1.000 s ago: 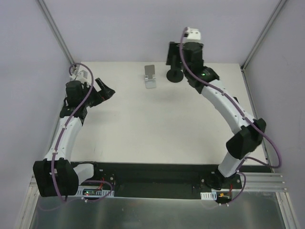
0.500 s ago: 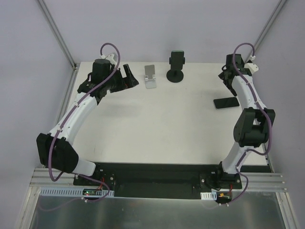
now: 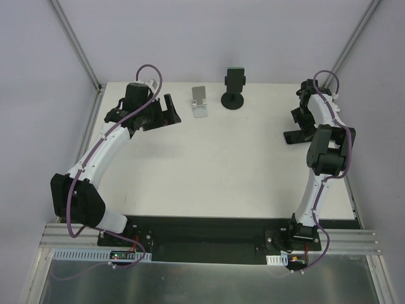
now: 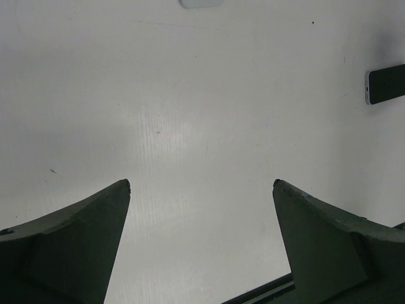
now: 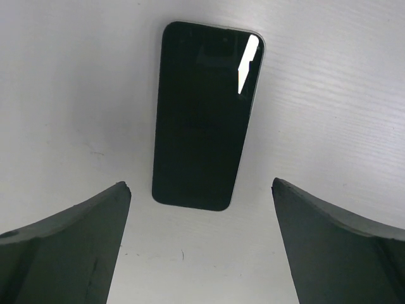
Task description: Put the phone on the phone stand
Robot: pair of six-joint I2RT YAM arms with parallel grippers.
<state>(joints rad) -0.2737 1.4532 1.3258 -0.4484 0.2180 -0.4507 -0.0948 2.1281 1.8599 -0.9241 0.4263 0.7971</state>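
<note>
The phone (image 5: 205, 114) is lying flat on the surface (image 3: 209, 164) at about 3 o'clock, well apart from the phone stand (image 3: 233, 88) at 12. The right gripper (image 5: 200, 185) is hovering over it, fingers spread wide and holding nothing; the left gripper (image 4: 201, 183) is gaping empty too. Closing fingers could be skidding off or scraping the surface, since the phone is showing thin, glossy, black and round-cornered.

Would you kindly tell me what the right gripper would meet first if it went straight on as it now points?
Most likely the phone: it lies flat on the table straight ahead of the right gripper, between its open jaws. Nothing shows in between, though depth is unclear.
</note>
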